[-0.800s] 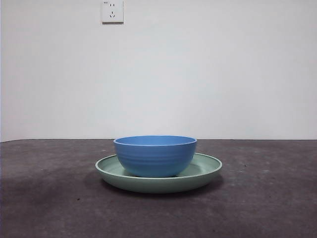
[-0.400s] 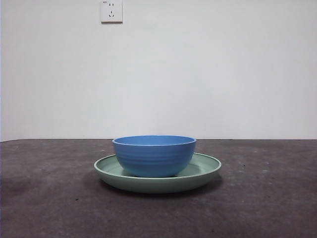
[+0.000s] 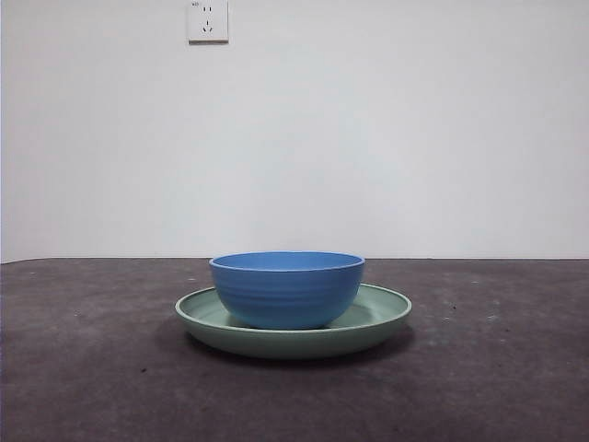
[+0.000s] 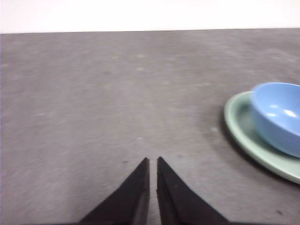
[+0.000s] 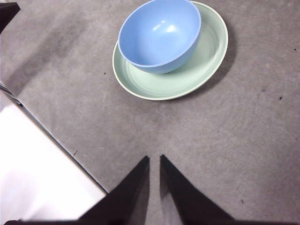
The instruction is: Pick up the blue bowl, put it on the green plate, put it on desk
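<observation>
The blue bowl [image 3: 287, 289] sits upright inside the green plate [image 3: 382, 318], and the plate rests on the desk [image 3: 497, 378]. No arm shows in the front view. In the left wrist view my left gripper [image 4: 153, 161] is shut and empty over bare desk, well off to the side of the bowl [image 4: 277, 115] and plate [image 4: 243, 136]. Seen from the right wrist, my right gripper [image 5: 154, 158] is shut with nothing in it, hanging above the desk some way short of the plate [image 5: 206, 61] and the bowl [image 5: 159, 35].
A white wall with a socket [image 3: 208, 20] stands behind the desk. In the right wrist view the desk's edge [image 5: 51, 136] runs diagonally close beside my right gripper, with pale floor beyond it. A black tip of the other arm [image 5: 7, 11] shows at a corner.
None in the bowl or plate beyond a slight shift of the picture. A faint shadow on the desk at the left has faded.
</observation>
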{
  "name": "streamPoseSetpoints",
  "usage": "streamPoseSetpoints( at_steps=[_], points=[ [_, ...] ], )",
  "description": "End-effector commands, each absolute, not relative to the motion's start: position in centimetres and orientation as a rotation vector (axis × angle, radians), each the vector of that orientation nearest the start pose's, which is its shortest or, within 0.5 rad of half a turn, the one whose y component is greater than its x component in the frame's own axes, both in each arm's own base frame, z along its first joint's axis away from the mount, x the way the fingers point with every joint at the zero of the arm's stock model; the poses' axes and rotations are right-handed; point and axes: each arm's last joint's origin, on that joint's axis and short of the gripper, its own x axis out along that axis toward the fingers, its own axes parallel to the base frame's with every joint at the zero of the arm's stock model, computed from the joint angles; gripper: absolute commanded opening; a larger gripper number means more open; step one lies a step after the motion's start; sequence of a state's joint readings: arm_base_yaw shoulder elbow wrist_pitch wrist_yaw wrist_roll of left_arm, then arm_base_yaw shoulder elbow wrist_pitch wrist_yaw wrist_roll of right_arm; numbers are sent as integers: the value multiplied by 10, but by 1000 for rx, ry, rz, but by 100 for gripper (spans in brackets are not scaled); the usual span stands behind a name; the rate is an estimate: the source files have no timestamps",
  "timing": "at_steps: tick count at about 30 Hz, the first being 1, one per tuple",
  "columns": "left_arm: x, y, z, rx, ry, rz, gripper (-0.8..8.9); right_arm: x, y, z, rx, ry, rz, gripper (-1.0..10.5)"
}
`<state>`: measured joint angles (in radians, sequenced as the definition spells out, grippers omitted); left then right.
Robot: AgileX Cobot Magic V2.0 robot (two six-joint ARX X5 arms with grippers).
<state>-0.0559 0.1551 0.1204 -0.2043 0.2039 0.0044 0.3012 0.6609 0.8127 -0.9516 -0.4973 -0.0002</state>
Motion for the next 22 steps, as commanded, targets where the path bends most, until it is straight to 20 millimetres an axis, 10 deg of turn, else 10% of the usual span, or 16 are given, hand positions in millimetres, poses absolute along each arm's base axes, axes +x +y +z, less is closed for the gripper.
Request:
streamPoseSetpoints(
  at_steps=[1, 22],
  points=[
    [99, -9, 170, -35, 226, -206, 26, 101, 47, 298, 76, 801, 762, 32],
    [96, -1, 149, -45, 179, -23, 26, 101, 47, 298, 76, 801, 762, 32]
  ],
)
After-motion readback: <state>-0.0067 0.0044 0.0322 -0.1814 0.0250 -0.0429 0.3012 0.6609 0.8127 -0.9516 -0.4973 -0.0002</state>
